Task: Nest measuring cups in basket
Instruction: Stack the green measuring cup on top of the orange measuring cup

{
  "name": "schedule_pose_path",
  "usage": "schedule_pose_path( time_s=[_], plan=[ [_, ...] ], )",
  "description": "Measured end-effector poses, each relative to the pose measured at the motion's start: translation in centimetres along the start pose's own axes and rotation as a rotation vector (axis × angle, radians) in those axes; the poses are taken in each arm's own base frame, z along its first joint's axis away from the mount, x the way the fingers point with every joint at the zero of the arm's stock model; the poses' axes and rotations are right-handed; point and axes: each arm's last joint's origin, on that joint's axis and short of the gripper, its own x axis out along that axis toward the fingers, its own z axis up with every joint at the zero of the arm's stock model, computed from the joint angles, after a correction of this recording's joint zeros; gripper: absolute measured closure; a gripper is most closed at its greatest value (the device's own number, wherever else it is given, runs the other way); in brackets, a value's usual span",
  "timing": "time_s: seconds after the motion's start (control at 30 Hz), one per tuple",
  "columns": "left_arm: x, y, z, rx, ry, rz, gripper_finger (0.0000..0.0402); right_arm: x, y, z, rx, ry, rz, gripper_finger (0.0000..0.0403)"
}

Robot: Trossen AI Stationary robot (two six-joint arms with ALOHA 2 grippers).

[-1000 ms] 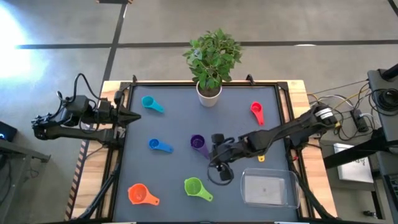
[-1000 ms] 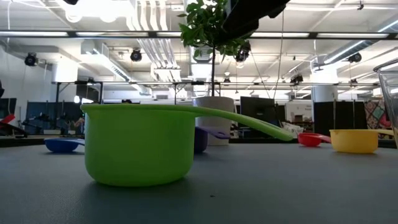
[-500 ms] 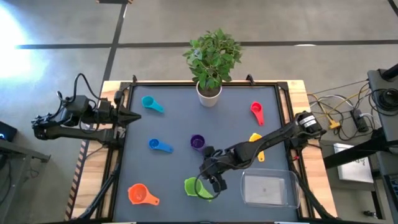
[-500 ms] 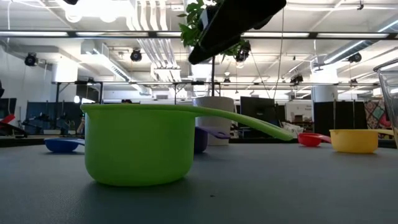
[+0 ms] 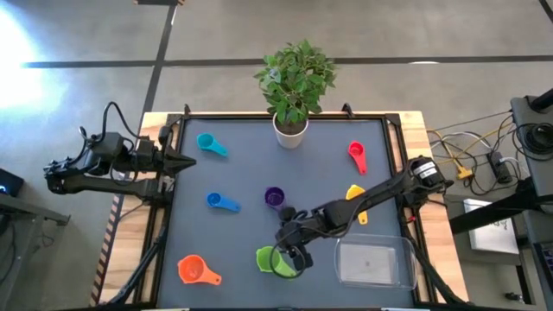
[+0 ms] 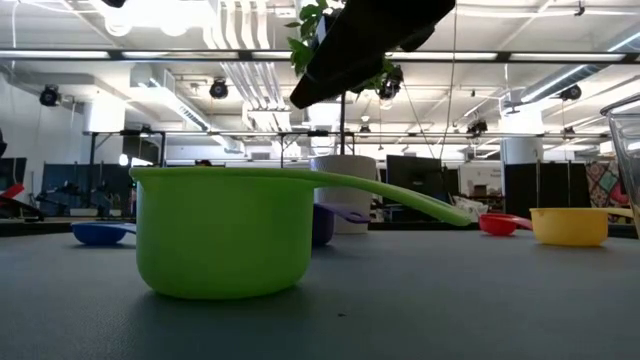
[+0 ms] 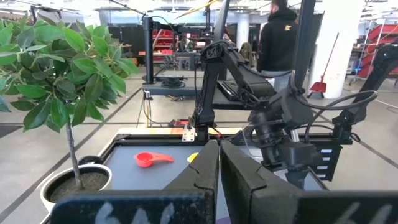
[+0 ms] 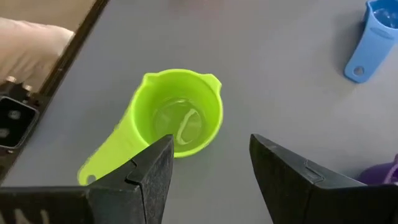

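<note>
Green measuring cup is hovered over by the right gripper, fingers spread apart and empty; left gripper is closed, well away from it.

A robotics lab or workshop: exposed ceiling ducts, concrete floor, equipment racks.

right gripper above green cup

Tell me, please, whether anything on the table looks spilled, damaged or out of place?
Nothing stands out. The green cup sits upright under the open right gripper, the clear basket is empty, and the plant pot stands upright.
</note>
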Motion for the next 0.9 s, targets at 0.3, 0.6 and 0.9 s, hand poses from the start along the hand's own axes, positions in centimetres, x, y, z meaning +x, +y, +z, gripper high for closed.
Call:
schedule_pose_path(
  time_s=[0.3,0.6,0.9],
  plan=[
    [0.0,0.0,0.0,0.000,0.000,0.000,0.0402,0.0,1.3,-0.2,-0.019,0.000,0.019,0.0202],
    [0.0,0.0,0.0,0.000,0.000,0.000,0.0402,0.0,1.6,-0.1,-0.001,-0.010,0.019,0.0202],
    [0.0,0.0,0.0,0.000,0.000,0.000,0.0402,0.0,1.7,0.0,0.037,-0.019,0.020,0.0202]
  ],
)
